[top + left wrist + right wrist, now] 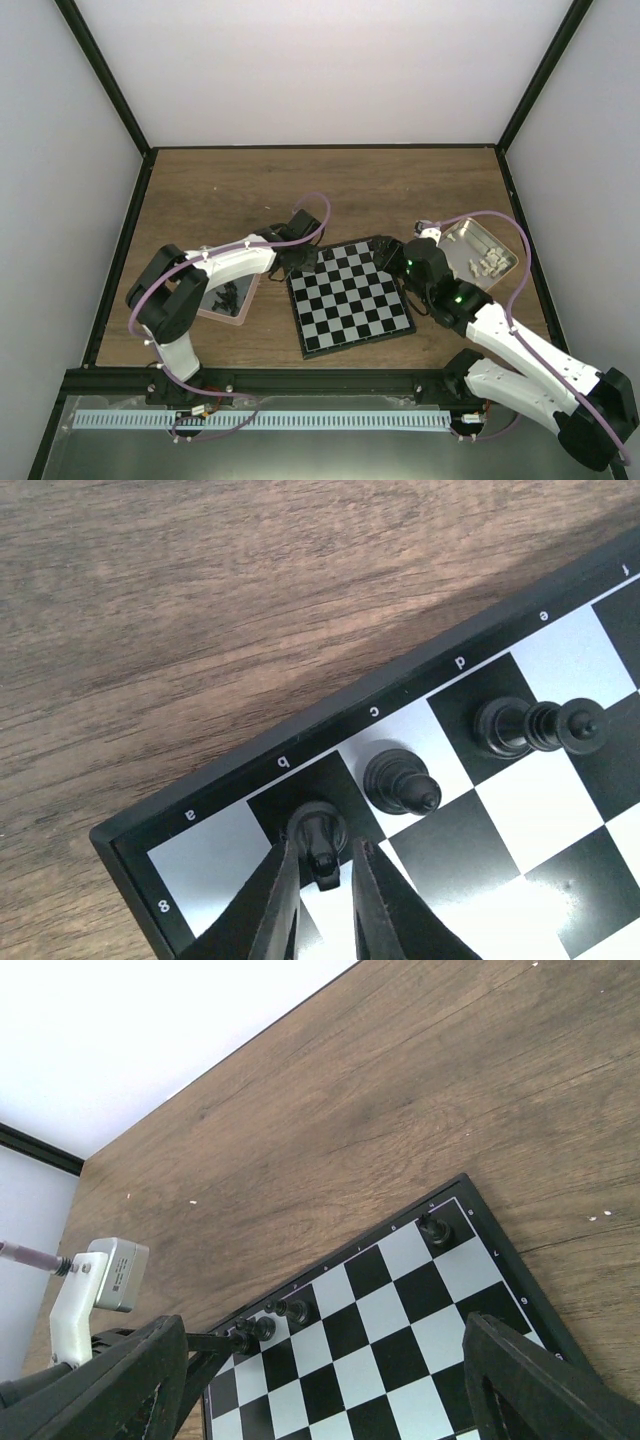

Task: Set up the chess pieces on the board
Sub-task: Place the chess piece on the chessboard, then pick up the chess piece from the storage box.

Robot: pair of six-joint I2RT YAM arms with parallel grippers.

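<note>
The board lies at the table's middle. In the left wrist view three black chess pieces stand on its far row: one on b8, one on c8, a tall one on d8. My left gripper straddles the b8 piece, which stands on its square. A slit shows at each finger. In the right wrist view a fourth black piece stands in the far right corner. My right gripper is wide open and empty above the board's far right part.
A pink-rimmed tray with black pieces sits left of the board under my left arm. A grey tin with cream pieces sits right of the board. Black frame rails and white walls bound the wooden table.
</note>
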